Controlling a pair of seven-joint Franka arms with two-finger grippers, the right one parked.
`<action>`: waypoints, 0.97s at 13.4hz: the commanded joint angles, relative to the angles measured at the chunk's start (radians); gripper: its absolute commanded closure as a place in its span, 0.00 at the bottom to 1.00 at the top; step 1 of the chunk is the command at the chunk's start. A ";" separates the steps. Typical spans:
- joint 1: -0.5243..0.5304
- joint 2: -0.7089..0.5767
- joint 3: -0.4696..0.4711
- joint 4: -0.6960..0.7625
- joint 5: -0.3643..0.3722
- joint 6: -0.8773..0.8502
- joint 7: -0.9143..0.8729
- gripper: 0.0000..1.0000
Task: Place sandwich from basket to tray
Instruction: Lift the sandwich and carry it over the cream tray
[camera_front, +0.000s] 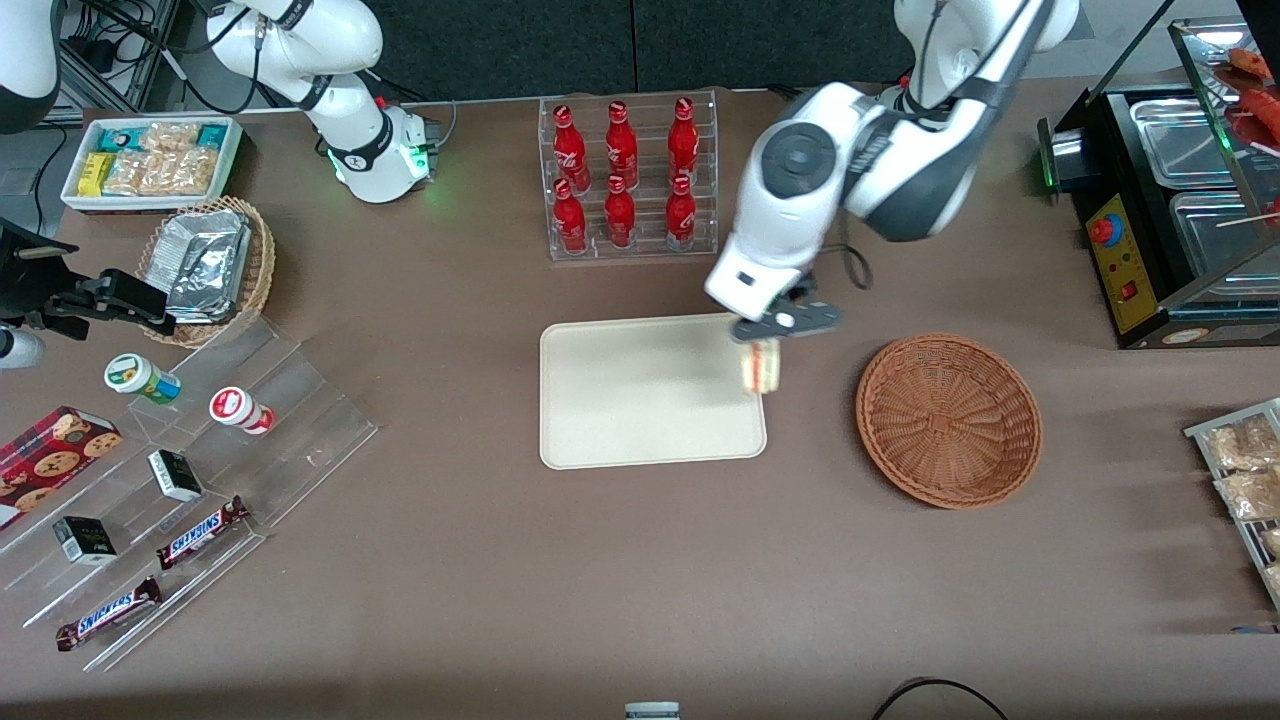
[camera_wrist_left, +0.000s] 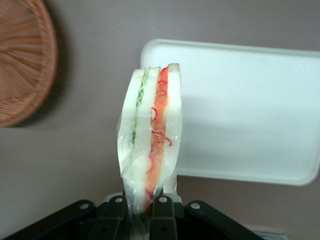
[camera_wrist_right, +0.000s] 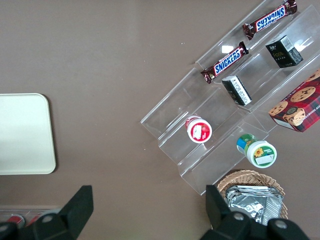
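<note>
My left gripper (camera_front: 765, 338) is shut on the sandwich (camera_front: 761, 366), a clear-wrapped wedge of white bread with red and green filling. It hangs above the edge of the cream tray (camera_front: 640, 395) that lies toward the basket. In the left wrist view the sandwich (camera_wrist_left: 151, 131) stands out from the gripper (camera_wrist_left: 140, 207), over the tray's rim (camera_wrist_left: 235, 107) and the brown table. The round reddish-brown wicker basket (camera_front: 948, 419) sits on the table beside the tray, toward the working arm's end; it holds nothing and also shows in the wrist view (camera_wrist_left: 22, 60).
A clear rack of red bottles (camera_front: 628, 175) stands farther from the front camera than the tray. A tan basket of foil packets (camera_front: 210, 265), a white snack box (camera_front: 150, 160) and a clear stepped shelf of snacks (camera_front: 180, 480) lie toward the parked arm's end. A black warmer machine (camera_front: 1165, 200) stands at the working arm's end.
</note>
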 joint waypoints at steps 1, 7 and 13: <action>-0.085 0.142 0.005 0.131 0.059 -0.011 -0.044 1.00; -0.165 0.349 0.007 0.213 0.175 0.113 -0.096 1.00; -0.211 0.443 0.013 0.262 0.213 0.124 -0.167 1.00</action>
